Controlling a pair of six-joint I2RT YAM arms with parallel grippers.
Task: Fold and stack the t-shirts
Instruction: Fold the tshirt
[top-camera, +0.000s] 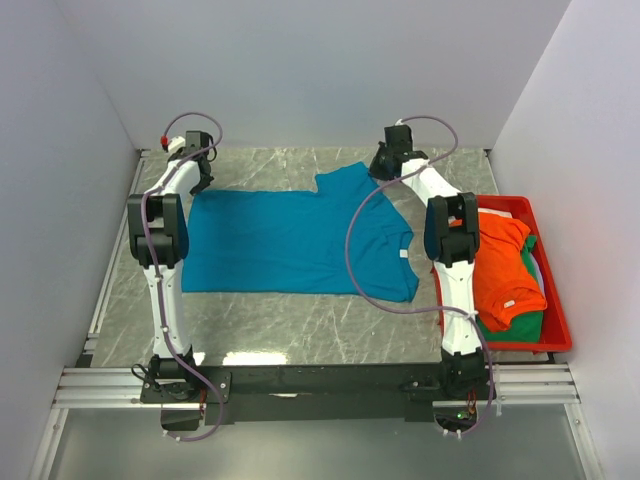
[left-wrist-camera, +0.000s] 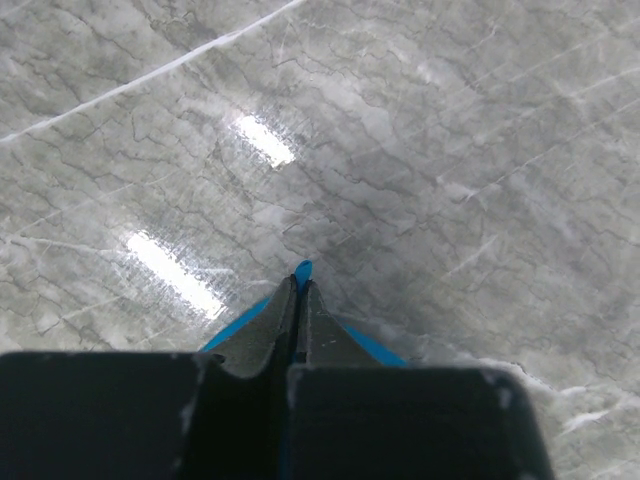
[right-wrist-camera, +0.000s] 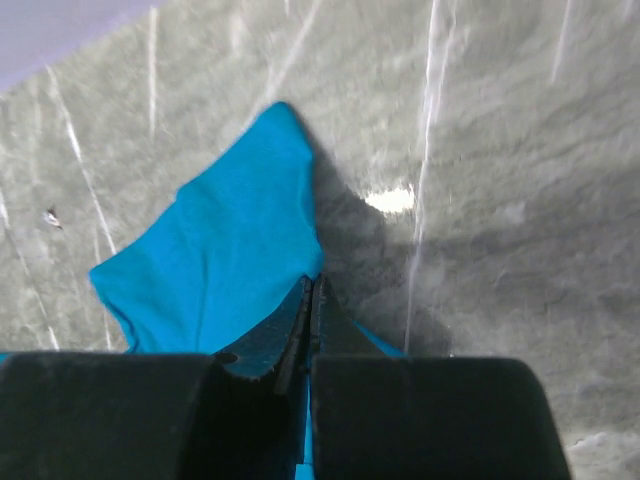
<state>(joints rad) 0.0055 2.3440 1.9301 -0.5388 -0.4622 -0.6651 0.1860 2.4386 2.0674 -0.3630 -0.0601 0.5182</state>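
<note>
Left hand (left-wrist-camera: 298, 285) and right hand (right-wrist-camera: 312, 290) each clenched on the teal t-shirt (top-camera: 290, 240).
Beside the right hand, a red bin (top-camera: 505, 203) holds the orange t-shirt (top-camera: 505, 265).

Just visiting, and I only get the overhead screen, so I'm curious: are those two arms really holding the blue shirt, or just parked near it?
Observer: The left one is holding it. On the left wrist camera, the left jaws are pressed together with a sliver of the teal-blue t-shirt poking out at their tip.
Visitor: And the right one?
Observer: The right jaws are shut as well, on the shirt's edge. A flap of cloth spreads out to the left of them in the right wrist view.
Visitor: Is that flap lying flat?
Observer: Probably not quite. It throws a dark shadow onto the marble table beside it.
</note>
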